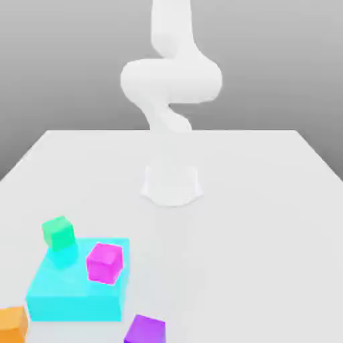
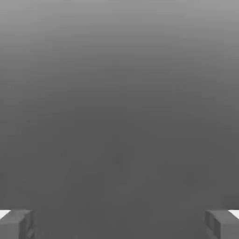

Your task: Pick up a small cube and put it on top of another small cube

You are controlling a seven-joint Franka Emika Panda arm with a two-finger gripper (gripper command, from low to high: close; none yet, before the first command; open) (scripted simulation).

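One purple cube (image 1: 145, 330) is our target; it sits on the table (image 1: 254, 221) at the front edge of the exterior view, just beside the front corner of the cyan block (image 1: 74, 295) and free on its other sides. We judge this is a good place for a grasp from above, because nothing leans on it. On top of the cyan block rests a magenta cube (image 1: 105, 262), and a green cube (image 1: 58, 233) stands at the block's back corner; whether it is on the block or behind it we cannot tell. An orange cube (image 1: 12, 325) lies at the exterior view's left, near the block. Any of these small cubes could serve as the base for stacking. Our arm (image 1: 171, 80) is folded high over its base, well apart from all cubes. In the hand view the gripper (image 2: 119, 224) has its fingers (image 2: 16, 224) spread wide with nothing between them, so we think the reach has not begun yet.
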